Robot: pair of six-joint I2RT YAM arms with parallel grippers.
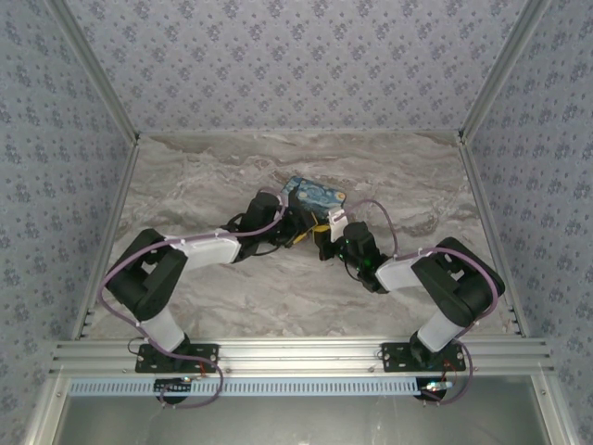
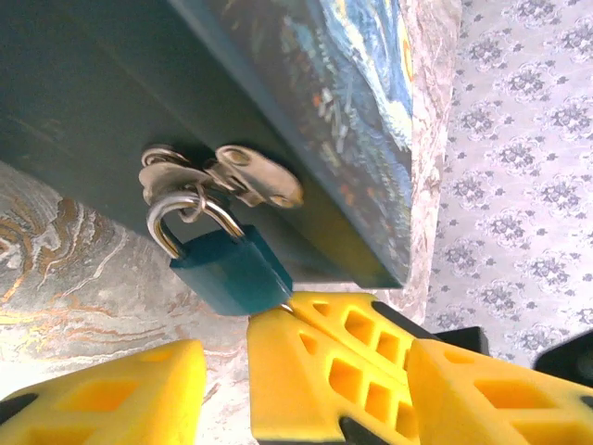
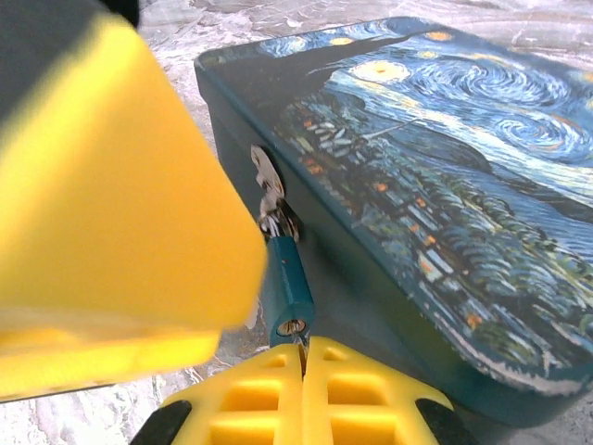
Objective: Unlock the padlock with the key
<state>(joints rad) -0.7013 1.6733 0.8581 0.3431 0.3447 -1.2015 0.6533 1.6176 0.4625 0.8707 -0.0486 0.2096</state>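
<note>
Pinched right gripper holds the key in the light, free-swinging blue padlock at 12 o'clock; the spread left gripper should steady its hard body.

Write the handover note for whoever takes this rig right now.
Left gripper: jaws open, just short of the padlock, holding nothing.
Right gripper: shut on the key, its tip at the padlock's keyhole.
Padlock hangs from the hasp on the box.
Done: key at keyhole.
To do: turn it, open the shackle, which looks shut.
</note>
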